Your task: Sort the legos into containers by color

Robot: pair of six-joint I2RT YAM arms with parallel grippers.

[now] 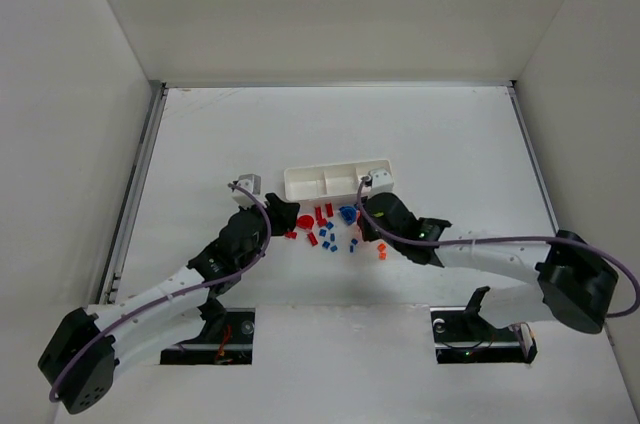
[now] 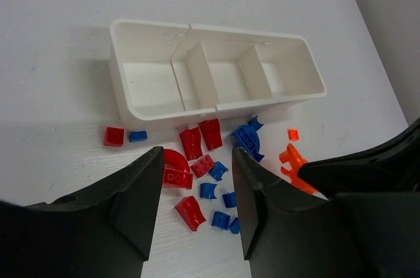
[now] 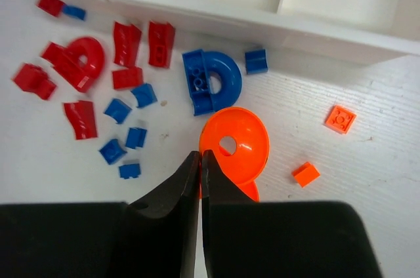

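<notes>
The white three-compartment tray [image 1: 305, 182] lies at mid-table, its compartments empty in the left wrist view [image 2: 147, 88]. Red, blue and orange legos [image 1: 325, 229] are scattered just in front of it. My right gripper [image 3: 200, 155] is shut on the rim of a round orange dish piece [image 3: 239, 143] with a centre hole, beside a blue arch piece [image 3: 213, 80]. My left gripper [image 2: 197, 153] is open and empty, hovering over red and blue pieces, with a red arch piece [image 2: 174, 170] by its left finger.
Two small orange bricks [image 3: 340, 119] [image 3: 306, 174] lie to the right of the dish. Another orange piece shows partly under the dish. The tray's near wall [image 3: 262, 22] runs just beyond the pile. My two grippers [image 1: 280, 216] [image 1: 365, 229] flank the pile closely.
</notes>
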